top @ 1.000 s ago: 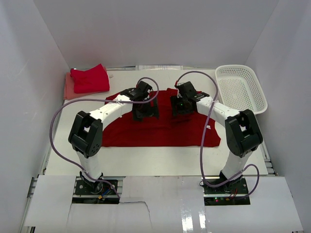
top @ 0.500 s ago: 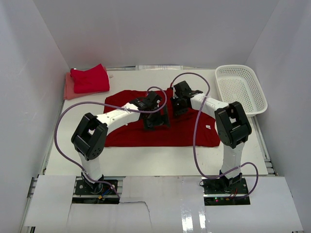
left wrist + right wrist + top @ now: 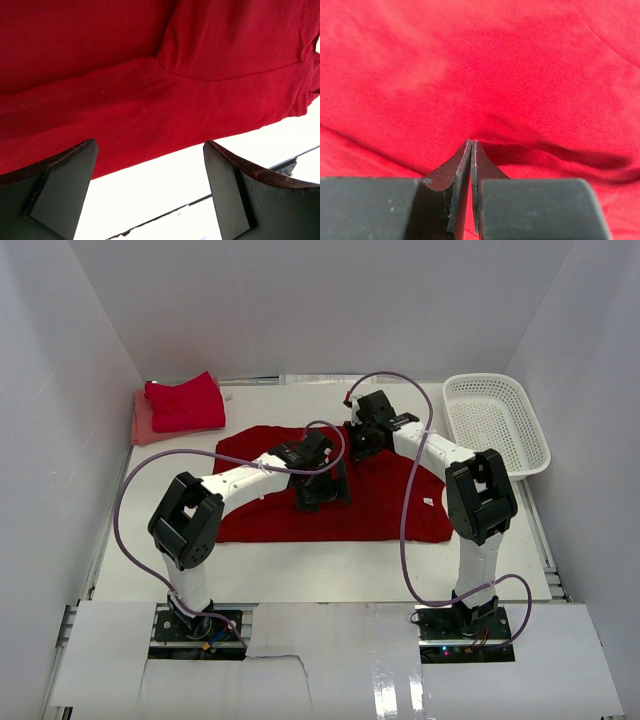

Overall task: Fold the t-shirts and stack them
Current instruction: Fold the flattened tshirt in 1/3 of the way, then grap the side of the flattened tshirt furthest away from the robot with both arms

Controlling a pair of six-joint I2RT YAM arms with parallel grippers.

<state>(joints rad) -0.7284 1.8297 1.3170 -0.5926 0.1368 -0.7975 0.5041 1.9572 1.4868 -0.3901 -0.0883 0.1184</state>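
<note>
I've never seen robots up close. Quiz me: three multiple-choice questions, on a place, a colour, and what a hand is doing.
1. Where is the white basket?
A) far right
B) near left
C) on the shirt

2. What colour is the spread-out shirt?
A) blue
B) red
C) green

3. The left hand is:
A) shut on cloth
B) holding the basket
C) open

Answers: 1 A, it sits at the far right edge; 2 B, red in every view; 3 C, its fingers stand wide apart.
</note>
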